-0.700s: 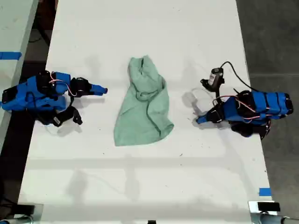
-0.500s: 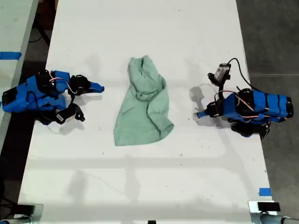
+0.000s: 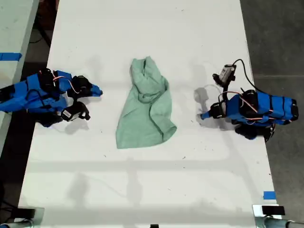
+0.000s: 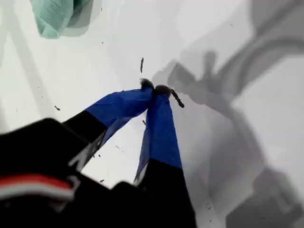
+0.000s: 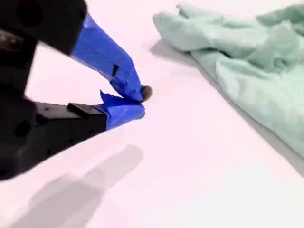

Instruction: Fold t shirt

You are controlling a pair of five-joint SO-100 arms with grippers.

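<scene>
Both arms retracted, t shirt (image 3: 146, 107) crumpled.

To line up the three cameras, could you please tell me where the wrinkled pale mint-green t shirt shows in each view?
Exterior view: the wrinkled pale mint-green t shirt lies mid-table, between the two blue arms.
First wrist view: only a small bunched end shows, far beyond my first pincer.
Second wrist view: it fills the area beyond my second pincer, apart from it.
Shared landmark: the white table.

crumpled t shirt (image 3: 146, 107) mid white table (image 3: 142, 190), blue arm at each side
</scene>
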